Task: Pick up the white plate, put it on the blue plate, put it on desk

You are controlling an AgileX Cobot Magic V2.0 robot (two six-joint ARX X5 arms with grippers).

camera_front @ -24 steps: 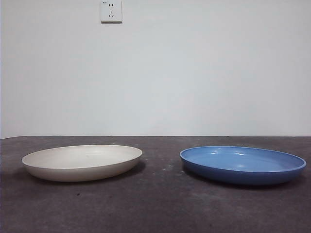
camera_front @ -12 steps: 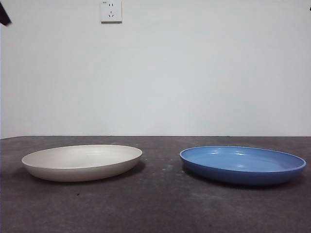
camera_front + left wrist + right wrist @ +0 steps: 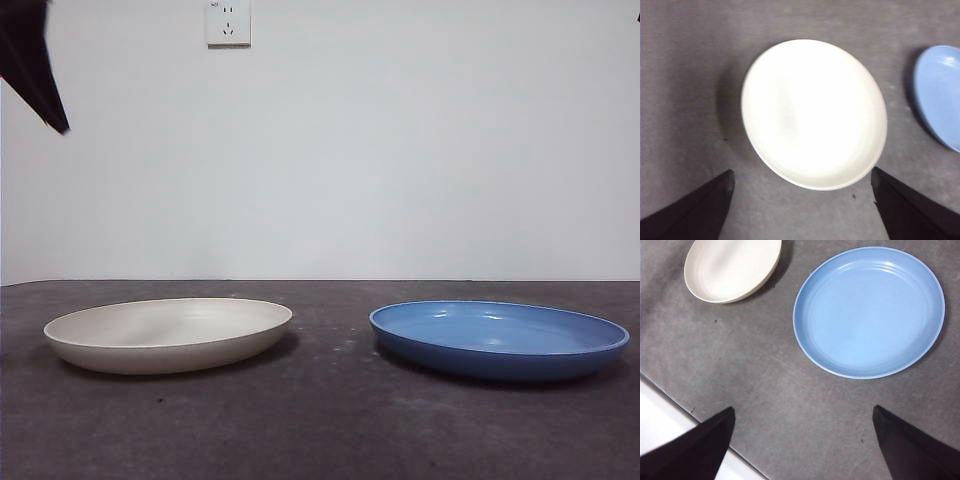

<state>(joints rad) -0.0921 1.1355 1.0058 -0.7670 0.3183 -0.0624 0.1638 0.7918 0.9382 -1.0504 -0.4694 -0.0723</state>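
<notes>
Soft even light, faint shadows beside both plates, white plate overexposed and slightly blurred in left wrist view.

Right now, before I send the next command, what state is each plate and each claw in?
white plate: upright on the desk, empty, not gripped, apart from the blue plate.
blue plate: upright on the desk, empty, nothing stacked on it.
left claw: open, above the white plate, touching nothing.
right claw: open, above the desk near the blue plate, holding nothing.

You see the white plate left of the blue plate, well apart, both on the worktop.
</notes>
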